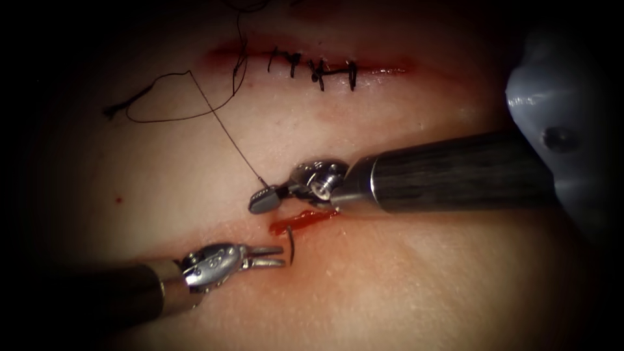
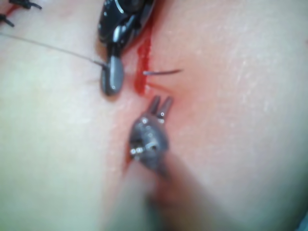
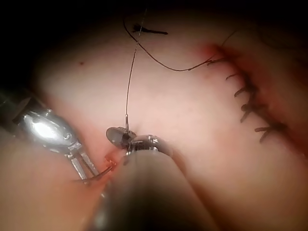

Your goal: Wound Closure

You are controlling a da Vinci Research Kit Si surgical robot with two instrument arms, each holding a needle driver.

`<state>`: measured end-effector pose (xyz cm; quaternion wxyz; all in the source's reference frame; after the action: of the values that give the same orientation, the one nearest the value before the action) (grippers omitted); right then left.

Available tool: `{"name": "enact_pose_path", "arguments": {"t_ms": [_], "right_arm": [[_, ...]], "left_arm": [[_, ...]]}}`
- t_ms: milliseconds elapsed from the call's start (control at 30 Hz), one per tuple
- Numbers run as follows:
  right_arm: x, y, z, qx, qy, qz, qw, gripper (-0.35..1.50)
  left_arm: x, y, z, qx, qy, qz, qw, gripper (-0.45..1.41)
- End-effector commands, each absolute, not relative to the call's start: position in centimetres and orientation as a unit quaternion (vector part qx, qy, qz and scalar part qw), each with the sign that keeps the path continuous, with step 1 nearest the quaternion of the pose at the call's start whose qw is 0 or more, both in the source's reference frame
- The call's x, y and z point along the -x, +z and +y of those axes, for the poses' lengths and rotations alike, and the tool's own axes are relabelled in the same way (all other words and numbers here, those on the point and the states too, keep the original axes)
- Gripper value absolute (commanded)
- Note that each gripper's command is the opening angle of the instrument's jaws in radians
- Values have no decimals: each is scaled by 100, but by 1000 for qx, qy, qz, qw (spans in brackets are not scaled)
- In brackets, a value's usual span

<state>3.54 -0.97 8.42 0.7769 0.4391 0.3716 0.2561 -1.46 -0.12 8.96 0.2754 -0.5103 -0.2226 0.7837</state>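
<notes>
Along the far edge of the tissue (image 1: 364, 286) runs an older cut already closed with dark stitches (image 1: 318, 68), and a loose tail of thread (image 1: 162, 97) loops over the pale surface to its left. From that loop a single fine strand runs down to the right tool (image 1: 263, 198), whose jaws are together and appear clamped on the needle's rear end, where the thread joins it, though the grip itself is too small to make out for certain. This tool's shaft comes in from the right and lies across the upper side of the near cut (image 1: 302, 221), a short open slit filled with red fluid (image 2: 143, 53). The needle (image 1: 290, 247) stands in the tissue just below that slit, a thin dark curved piece rising out of the surface with part of the rest buried; the right tool appears to hold it by its rear end. The left tool (image 1: 268, 257) lies just left of the needle with its jaws slightly apart and holding nothing, the tips close beside the exposed curve but not around it.
</notes>
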Motion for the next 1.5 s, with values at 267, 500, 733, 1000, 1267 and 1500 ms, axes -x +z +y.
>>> {"name": "enact_pose_path", "arguments": {"t_ms": [267,500,733,1000,1267,1500], "right_arm": [[-351,842,-80,-381,293,408,776,124],[-334,842,-63,-360,294,412,784,133],[-312,831,-60,-351,296,422,782,129],[-293,825,-66,-347,287,429,783,123],[-277,830,-61,-333,290,437,784,119],[-266,834,-61,-320,293,437,788,118]], "left_arm": [[154,896,-23,513,792,-204,261,16],[150,887,-22,512,804,-165,254,17],[156,887,-14,517,818,-82,237,32],[174,895,-18,516,830,-30,209,41],[179,886,-27,526,833,12,170,54],[182,866,-30,543,826,57,138,56]]}}
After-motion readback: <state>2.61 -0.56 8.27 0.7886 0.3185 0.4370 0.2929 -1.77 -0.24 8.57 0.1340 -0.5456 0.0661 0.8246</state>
